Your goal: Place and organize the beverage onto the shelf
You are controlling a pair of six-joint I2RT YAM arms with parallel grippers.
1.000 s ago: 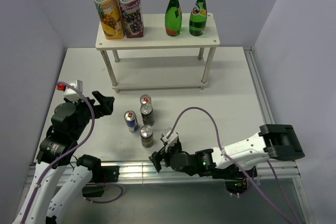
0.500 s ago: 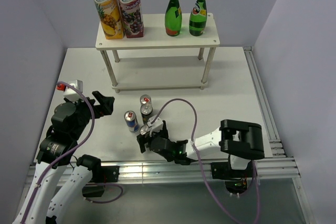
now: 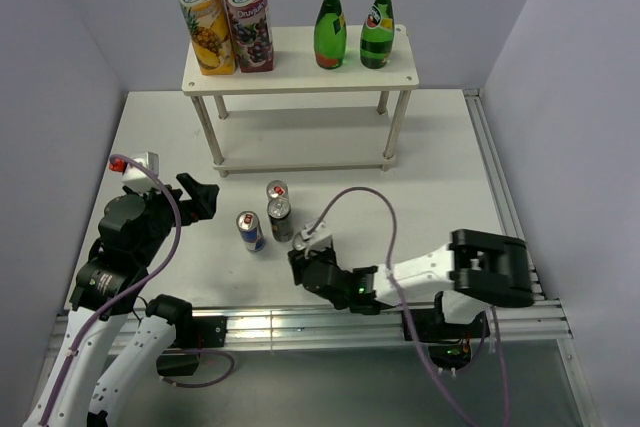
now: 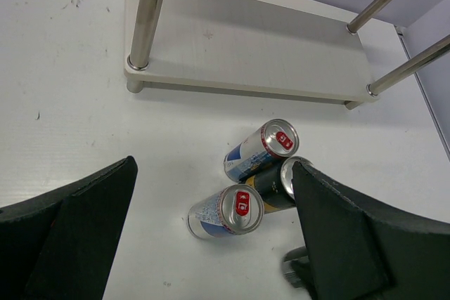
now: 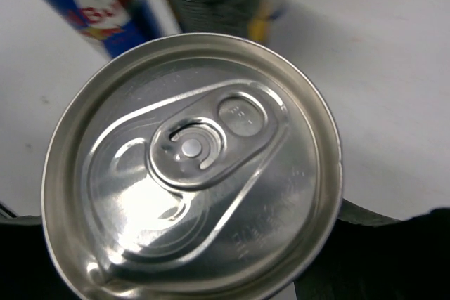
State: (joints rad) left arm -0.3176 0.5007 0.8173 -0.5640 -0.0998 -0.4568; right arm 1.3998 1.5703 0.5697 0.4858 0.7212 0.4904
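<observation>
**Right fingers [image 5: 401,261] round a can: one gone from the cluster**

The right fingers sit low on either side of the silver-topped can [image 5: 190,173], which fills the wrist view. We read them as clamped on it, though the contact itself is hidden under the rim. From above, the right gripper [image 3: 305,262] covers that can partly.

Change: a second ago this can stood alone at the near end of the cluster, with the gripper back by the table edge. Half a second ago the gripper was over it. Now the gripper sits a little to the right, and the old spot on the table [image 3: 420,177] shows bare. We judge the pick made and the carry just begun. The shelf [image 3: 300,75] is well apart, at the far side.

The left gripper [image 4: 214,166] has its fingers spread wide and holds nothing. It is parked left of the cluster, unchanged.

Count:
- Cans: four. One is held and three stand close together on the table, two blue-and-silver cans [image 3: 250,231] and one dark can [image 3: 281,217].
- Juice cartons [image 3: 205,17]: two, top board, left end.
- Green bottles [image 3: 331,27]: two, top board, right end.
</observation>
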